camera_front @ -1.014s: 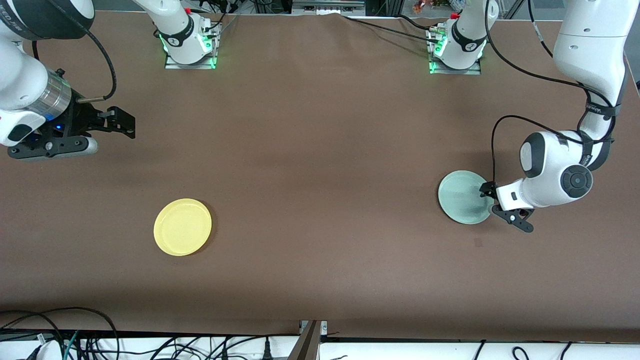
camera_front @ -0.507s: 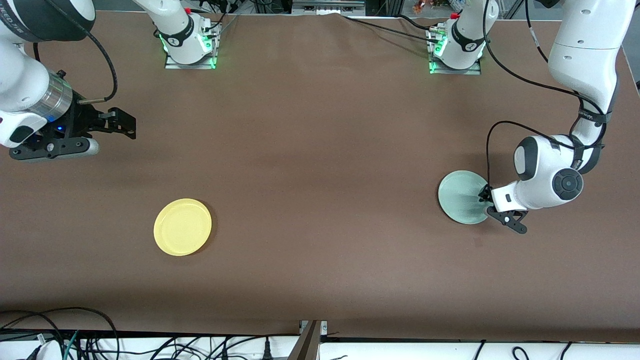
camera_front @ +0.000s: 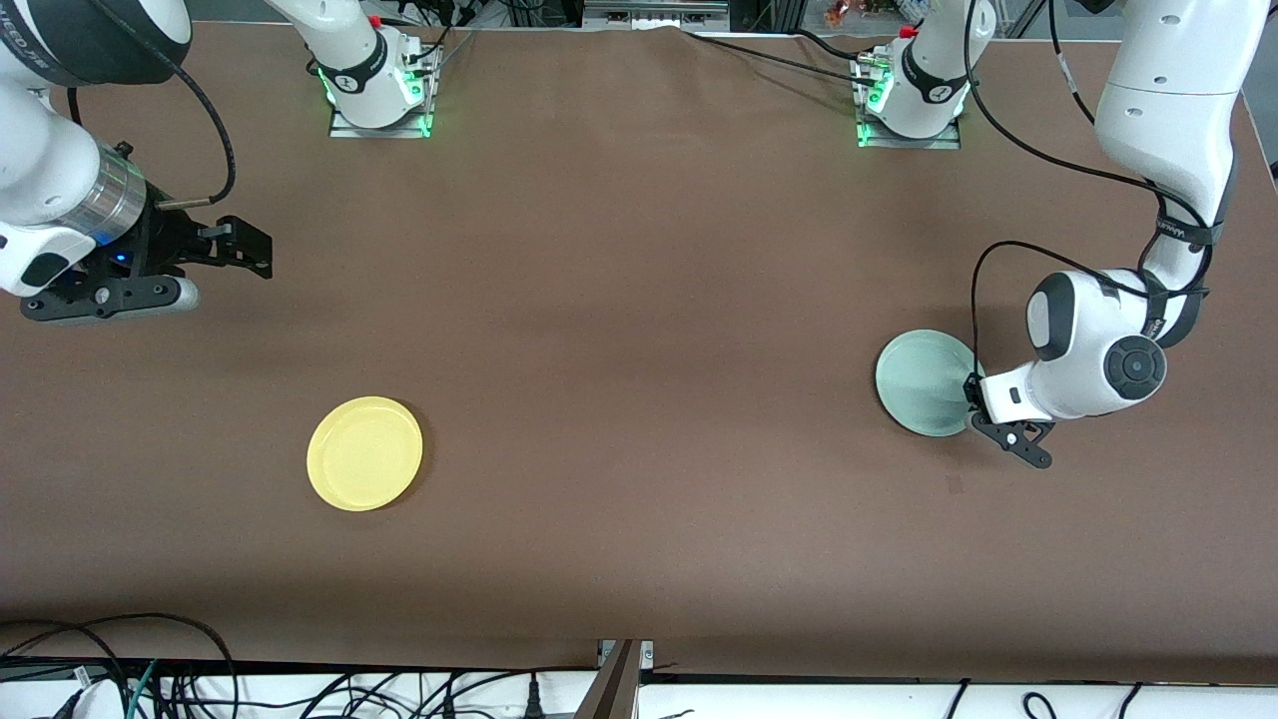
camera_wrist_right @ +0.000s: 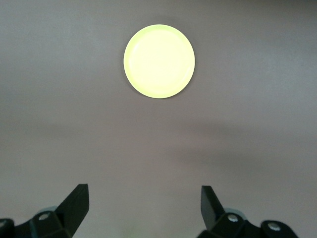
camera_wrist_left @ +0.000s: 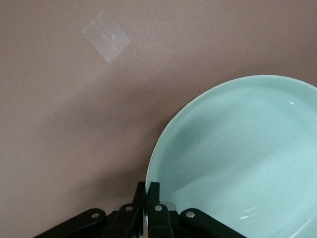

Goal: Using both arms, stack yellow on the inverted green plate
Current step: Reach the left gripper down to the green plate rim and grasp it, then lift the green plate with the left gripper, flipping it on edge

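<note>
The pale mint-green plate (camera_front: 924, 382) is at the left arm's end of the table. My left gripper (camera_front: 970, 399) is shut on its rim and the plate lies flat. In the left wrist view the plate (camera_wrist_left: 237, 153) takes up the lower right beside the closed gripper (camera_wrist_left: 147, 191), hollow side toward the camera. The yellow plate (camera_front: 364, 452) lies flat, hollow side up, toward the right arm's end, nearer the front camera. My right gripper (camera_front: 240, 247) hangs open and empty over bare table, away from it. The right wrist view shows the yellow plate (camera_wrist_right: 159, 61) ahead of the open gripper (camera_wrist_right: 144, 198).
The table is covered with a brown cloth (camera_front: 639, 350). A small square of clear tape (camera_wrist_left: 106, 36) lies on the cloth beside the green plate. Cables run along the table's front edge (camera_front: 300, 689). The arm bases (camera_front: 377, 90) stand along the top.
My left gripper has closed in on the green plate's rim; the plate has shifted slightly. The right arm has barely moved.
</note>
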Motion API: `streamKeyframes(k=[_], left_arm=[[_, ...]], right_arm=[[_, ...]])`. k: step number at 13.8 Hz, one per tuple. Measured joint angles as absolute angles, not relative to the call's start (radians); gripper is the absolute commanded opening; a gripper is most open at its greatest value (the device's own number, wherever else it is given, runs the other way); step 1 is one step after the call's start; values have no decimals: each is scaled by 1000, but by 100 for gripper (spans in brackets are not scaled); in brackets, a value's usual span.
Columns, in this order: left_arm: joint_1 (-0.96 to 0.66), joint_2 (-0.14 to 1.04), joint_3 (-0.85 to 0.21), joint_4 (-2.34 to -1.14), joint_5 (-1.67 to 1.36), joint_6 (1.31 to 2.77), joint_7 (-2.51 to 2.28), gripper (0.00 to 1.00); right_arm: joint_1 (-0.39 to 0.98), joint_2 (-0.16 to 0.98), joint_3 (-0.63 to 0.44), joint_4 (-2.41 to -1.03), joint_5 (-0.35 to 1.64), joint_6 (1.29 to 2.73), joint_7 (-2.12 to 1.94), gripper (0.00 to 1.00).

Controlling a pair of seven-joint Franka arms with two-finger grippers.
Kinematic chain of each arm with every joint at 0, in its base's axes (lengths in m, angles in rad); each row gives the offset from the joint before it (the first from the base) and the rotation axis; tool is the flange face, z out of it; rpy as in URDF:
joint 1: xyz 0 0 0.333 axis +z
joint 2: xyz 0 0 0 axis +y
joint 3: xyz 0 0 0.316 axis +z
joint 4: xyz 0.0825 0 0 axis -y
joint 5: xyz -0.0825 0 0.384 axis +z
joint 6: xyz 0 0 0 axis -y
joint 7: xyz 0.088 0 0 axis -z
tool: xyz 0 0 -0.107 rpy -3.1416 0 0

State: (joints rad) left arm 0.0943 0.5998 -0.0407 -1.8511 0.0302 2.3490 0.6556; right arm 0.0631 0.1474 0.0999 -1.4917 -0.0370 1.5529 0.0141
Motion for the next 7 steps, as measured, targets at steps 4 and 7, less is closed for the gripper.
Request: streamKeyframes(k=[4,7], left_arm=[[74,559,-62,-1780,30,2221,720,0],[14,539,-65,-1614,60,2017,710,0]], right_arm=[[63,147,100,-1492,-37,1553,14,100],[63,148,100,-1492,-37,1553,14,100]])
